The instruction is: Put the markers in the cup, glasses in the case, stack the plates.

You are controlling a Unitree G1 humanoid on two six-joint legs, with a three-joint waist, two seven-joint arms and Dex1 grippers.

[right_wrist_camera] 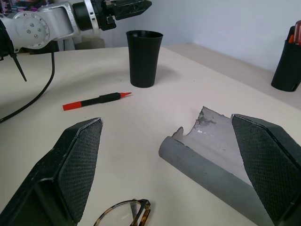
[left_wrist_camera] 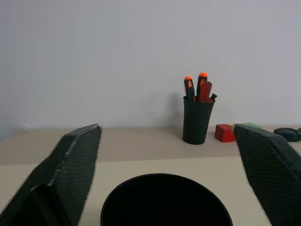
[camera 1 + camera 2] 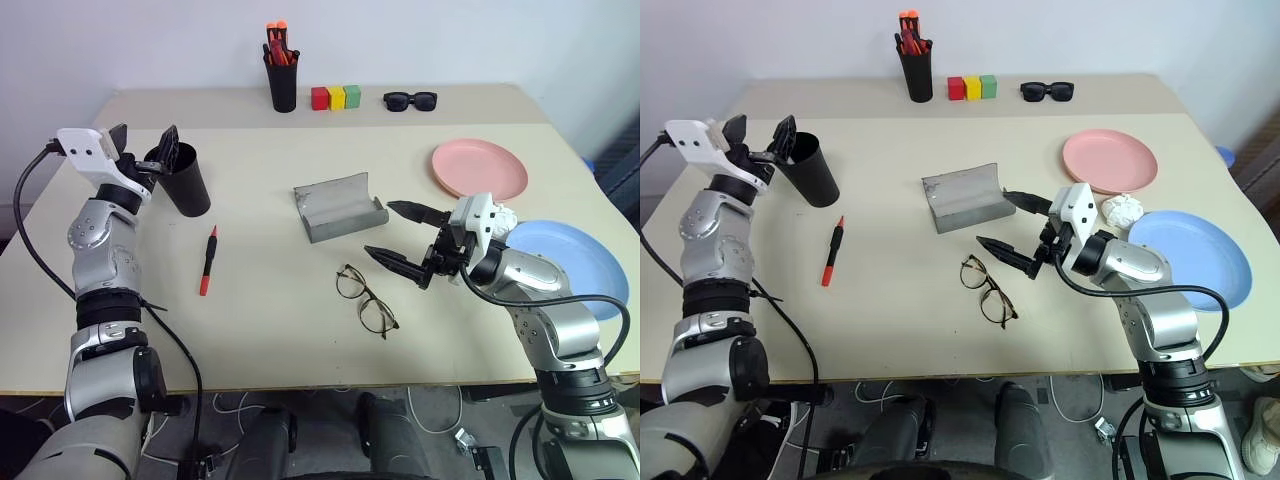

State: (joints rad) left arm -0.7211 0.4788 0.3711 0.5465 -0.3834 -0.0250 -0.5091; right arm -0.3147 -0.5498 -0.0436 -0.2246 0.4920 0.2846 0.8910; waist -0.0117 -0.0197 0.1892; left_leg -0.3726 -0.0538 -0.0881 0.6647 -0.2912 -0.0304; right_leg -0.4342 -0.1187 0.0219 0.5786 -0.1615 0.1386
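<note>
Beside the cup point(image 3: 186, 178), left gripper point(image 3: 143, 146) hovers at the rim, fingers spread, empty. Marker point(image 3: 208, 259) lies on the table near the cup — not yet in. Right gripper point(image 3: 402, 237) is spread between case point(image 3: 338, 206) and glasses point(image 3: 364, 297). Next, probably: pick up the marker.

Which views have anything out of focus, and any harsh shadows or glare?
Left wrist view: own fingers and cup rim soft, pen holder sharp. Right wrist view: fingers soft, marker clear. Eye views: even light, faint shadows, no glare.

cup point(image 3: 188, 178): matt black plastic | table point(image 3: 300, 330): smooth matt beige
</note>
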